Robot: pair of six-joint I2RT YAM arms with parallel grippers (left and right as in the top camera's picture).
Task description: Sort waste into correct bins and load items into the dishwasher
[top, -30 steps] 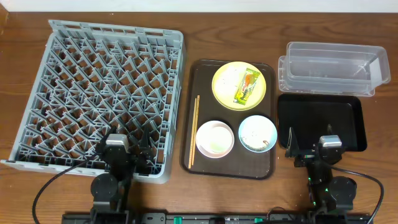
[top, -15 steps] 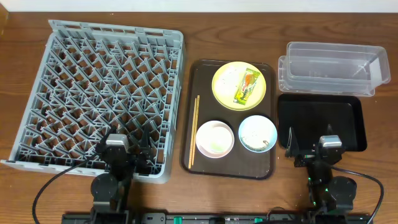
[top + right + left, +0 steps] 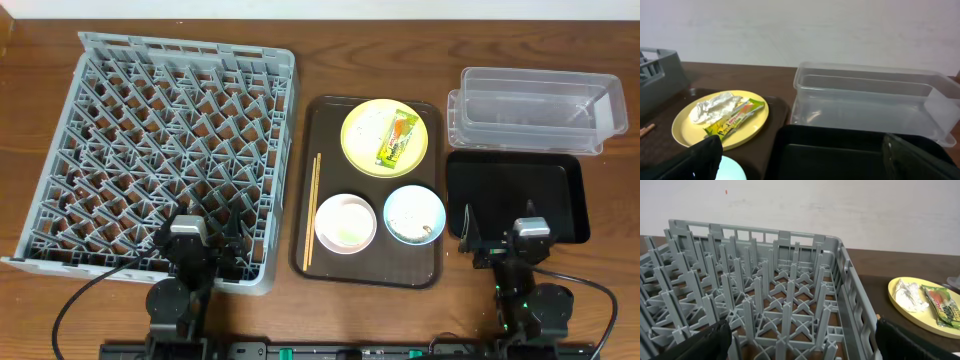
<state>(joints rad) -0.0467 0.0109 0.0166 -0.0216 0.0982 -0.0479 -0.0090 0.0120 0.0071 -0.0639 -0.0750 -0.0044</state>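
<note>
1. The left gripper is held wide open at the grey dish rack
2. The right gripper is held wide open by the black tray
3. The wrapper and tissue are seen on the yellow plate

The snack wrapper bears print too blurred to read.

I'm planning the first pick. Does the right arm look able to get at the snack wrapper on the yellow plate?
Probably yes. The snack wrapper lies uncovered on the plate, and only the low black tray lies between it and the open right hand. Actual reach is unconfirmed.
</note>
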